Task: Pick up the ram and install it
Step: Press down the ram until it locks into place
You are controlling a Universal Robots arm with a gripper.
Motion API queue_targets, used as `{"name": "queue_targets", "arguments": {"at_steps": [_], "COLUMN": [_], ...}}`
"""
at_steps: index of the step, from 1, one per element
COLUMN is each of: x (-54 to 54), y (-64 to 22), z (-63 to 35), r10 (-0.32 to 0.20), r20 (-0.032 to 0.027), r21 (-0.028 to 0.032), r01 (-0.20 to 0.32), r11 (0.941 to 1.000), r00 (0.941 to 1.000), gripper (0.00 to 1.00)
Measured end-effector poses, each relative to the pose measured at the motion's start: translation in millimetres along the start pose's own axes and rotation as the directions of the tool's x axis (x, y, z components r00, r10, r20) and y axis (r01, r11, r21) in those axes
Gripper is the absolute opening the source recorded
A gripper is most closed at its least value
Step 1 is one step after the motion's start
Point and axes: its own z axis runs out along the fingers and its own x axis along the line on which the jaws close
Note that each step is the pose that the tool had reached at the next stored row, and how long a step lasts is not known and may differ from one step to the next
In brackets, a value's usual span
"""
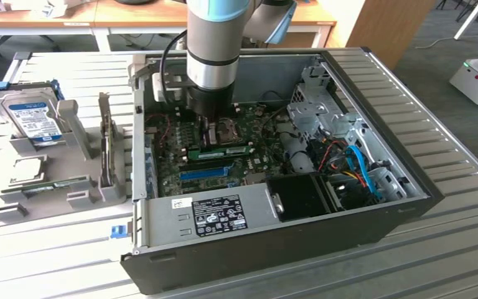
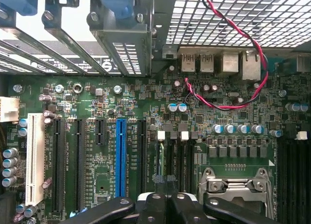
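green motherboard (image 2: 204,122) dotted with silver-topped capacitors, blue slot (image 2: 120,156) beside black slots on it, white slot (image 2: 35,158) further along, red-and-black twisted wire (image 2: 228,25) over it, green ram (image 1: 222,151), dark grey case (image 1: 388,218), pale ribbed worktop (image 1: 48,255)

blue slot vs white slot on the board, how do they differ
The blue slot is narrow; the white slot is wider. The blue slot sits between black slots; the white slot lies at the motherboard's edge. Both run parallel on it.
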Motion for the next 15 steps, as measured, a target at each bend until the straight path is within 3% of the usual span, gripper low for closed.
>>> {"name": "queue_targets", "arguments": {"at_steps": [15], "x": [0.1], "y": [-0.1], "z": [1.5], "r10": [0.000], "r20": [0.0000], "r21": [0.0000], "r01": [0.000], "r11": [1.0000], "r00": [1.0000], "gripper": [0.11]}}
